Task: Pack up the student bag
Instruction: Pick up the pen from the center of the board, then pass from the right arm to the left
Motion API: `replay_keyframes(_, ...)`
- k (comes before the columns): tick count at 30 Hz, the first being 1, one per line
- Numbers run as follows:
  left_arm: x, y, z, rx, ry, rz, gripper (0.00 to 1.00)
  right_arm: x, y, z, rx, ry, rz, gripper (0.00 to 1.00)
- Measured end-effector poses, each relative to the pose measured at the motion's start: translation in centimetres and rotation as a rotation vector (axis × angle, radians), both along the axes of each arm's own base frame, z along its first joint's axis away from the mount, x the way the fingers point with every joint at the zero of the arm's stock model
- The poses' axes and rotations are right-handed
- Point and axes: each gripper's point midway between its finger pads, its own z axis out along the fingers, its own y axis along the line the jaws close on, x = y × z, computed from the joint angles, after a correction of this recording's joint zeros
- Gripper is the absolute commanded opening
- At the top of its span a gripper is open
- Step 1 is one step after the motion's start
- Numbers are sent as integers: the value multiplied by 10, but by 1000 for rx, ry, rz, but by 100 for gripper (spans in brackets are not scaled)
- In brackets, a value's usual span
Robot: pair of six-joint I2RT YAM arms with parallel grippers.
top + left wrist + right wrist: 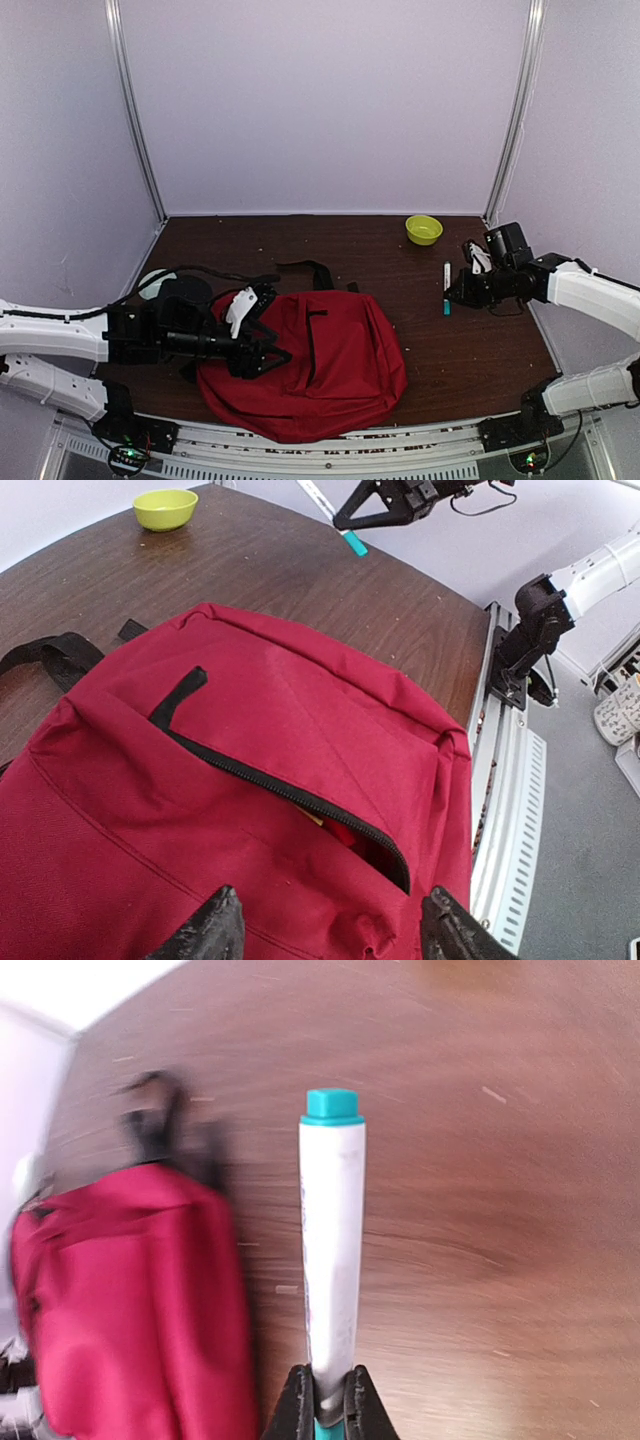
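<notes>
The student bag point(330, 365) lies at the near edge of the table point(480, 350), one zip partly open. The left gripper point(330, 935) hangs over it, jaws apart and empty. Near the right edge, the right gripper point(325, 1400) pinches a white, teal-capped marker point(332, 1260) whose print is unreadable.

The red bag point(320, 365) lies flat on the table point(480, 340) near its front edge, front pocket up, its black zipper point(290, 790) partly open and a black strap point(310, 268) trailing behind.
</notes>
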Motion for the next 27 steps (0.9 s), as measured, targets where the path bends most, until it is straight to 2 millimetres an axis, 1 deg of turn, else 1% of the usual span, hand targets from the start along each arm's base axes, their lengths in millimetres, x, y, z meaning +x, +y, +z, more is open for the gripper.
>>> replay_keyframes(4, -4, -7, 1, 2, 15, -38, 61, -10, 38, 35, 61, -136, 154, 0)
replay_keyframes(8, -7, -16, 5, 3, 31, -77, 60, -29, 77, 58, 90, -214, 326, 0)
replay_keyframes(10, -7, -21, 11, -3, 32, -90, 60, -41, 97, 70, 89, -254, 418, 0)
replay_keyframes(12, -6, -24, 18, -2, 33, -95, 59, -57, 120, 90, 96, -316, 523, 0)
replay_keyframes(15, -4, -29, 32, -16, 26, -97, 58, -74, 144, 118, 108, -402, 634, 0)
replay_keyframes(17, -4, -31, 39, -28, 21, -101, 57, -88, 157, 131, 113, -446, 703, 0)
replay_keyframes(19, -5, -32, 42, -34, 22, -108, 56, -99, 167, 136, 100, -475, 765, 0)
replay_keyframes(21, -7, -31, 43, -36, 30, -118, 55, -115, 180, 138, 87, -490, 837, 0)
replay_keyframes(24, -12, -31, 50, -56, 34, -139, 54, -135, 195, 131, 56, -494, 940, 0)
replay_keyframes(27, -18, -31, 64, -94, 32, -166, 54, -152, 205, 120, 26, -491, 1028, 0)
